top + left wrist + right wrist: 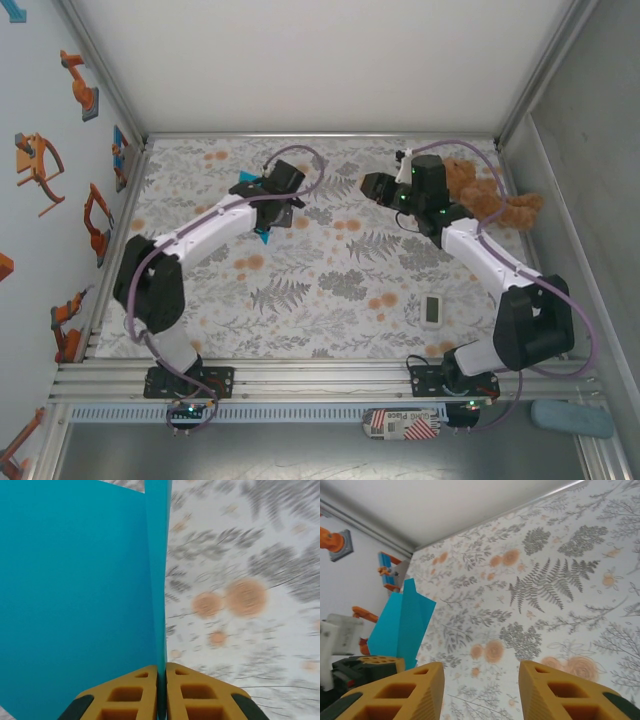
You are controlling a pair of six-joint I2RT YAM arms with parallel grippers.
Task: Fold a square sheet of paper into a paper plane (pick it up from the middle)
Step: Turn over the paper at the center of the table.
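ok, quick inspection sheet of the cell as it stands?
surface: floral cloth, lying flat.
job's things: paper, folded, held up off the cloth.
clutter: timer near the right arm's base; bear at the far right.
grippers: left gripper shut on the paper; right gripper open, nothing between its fingers.
cables: purple cables looped along both arms, no snag seen.
surroundings: white back wall; robot stickers at left; aluminium rail in front.

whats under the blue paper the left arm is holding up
The floral table cover shows beneath the blue paper, which is pinched in the left fingers above it. The patch directly behind the sheet is covered, so unseen.
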